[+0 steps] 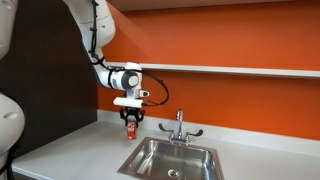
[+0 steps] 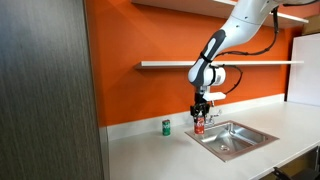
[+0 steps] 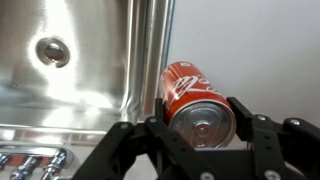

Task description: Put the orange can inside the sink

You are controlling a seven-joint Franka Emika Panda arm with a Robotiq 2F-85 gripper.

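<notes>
Exterior view, left to right: a green can (image 2: 167, 126) stands on the white desk (image 2: 140, 152). Near it the downward-pointing claw (image 2: 200, 116) pinches the orange can (image 2: 199, 126) between its fingers, just beside the sink (image 2: 240, 141). The can's base hangs clear of the desk. Wrist view, left to right: the drain (image 3: 52, 50) lies in the steel basin. The orange can, metallic top toward the camera, sits outside the rim, over the desk.
</notes>
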